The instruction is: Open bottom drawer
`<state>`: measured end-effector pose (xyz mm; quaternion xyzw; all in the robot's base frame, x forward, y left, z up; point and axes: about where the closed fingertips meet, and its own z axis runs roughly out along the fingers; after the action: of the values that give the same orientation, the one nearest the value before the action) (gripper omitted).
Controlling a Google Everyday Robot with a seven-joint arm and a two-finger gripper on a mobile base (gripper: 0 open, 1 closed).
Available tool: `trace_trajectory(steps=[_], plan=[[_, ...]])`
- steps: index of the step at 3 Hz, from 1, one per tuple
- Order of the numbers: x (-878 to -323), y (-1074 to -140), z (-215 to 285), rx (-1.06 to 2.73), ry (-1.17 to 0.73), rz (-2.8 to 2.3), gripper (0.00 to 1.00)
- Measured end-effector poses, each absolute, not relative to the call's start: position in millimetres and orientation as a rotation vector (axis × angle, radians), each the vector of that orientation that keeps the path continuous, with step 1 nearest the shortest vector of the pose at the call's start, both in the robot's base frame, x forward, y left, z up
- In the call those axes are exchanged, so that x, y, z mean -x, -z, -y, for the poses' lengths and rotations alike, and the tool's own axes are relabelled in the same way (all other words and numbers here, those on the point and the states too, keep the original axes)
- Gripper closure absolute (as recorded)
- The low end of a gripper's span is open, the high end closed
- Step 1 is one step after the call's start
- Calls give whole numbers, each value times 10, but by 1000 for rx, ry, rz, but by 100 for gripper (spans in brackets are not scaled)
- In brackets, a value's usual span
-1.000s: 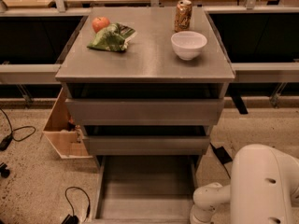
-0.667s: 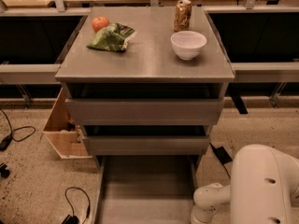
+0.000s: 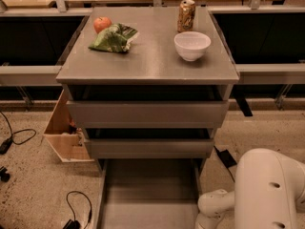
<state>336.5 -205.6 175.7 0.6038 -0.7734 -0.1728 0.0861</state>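
Note:
The bottom drawer (image 3: 150, 194) stands pulled far out toward me at the foot of the grey metal cabinet. Its shallow plain grey tray is open to view, and its front lies below the frame's bottom edge. Above it are the mid-sized drawer front (image 3: 148, 148) and the tallest drawer front (image 3: 147, 113), each with a dark gap over it. My white arm (image 3: 269, 190) fills the lower right, and one link (image 3: 215, 205) reaches down beside the drawer's right side. My gripper is out of view, below the bottom edge.
On the cabinet top (image 3: 152, 63) sit an apple (image 3: 102, 24), a green bag (image 3: 113, 38), a can (image 3: 186, 15) and a white bowl (image 3: 192, 45). A wooden box (image 3: 64, 130) leans at the cabinet's left. Cables (image 3: 78, 209) lie on the speckled floor.

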Motion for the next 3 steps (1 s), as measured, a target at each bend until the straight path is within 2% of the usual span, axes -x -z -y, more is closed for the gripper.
trace_trajectory(steps=[3], plan=[[-3319,-1840,2092,-1797,521,2306,6]])
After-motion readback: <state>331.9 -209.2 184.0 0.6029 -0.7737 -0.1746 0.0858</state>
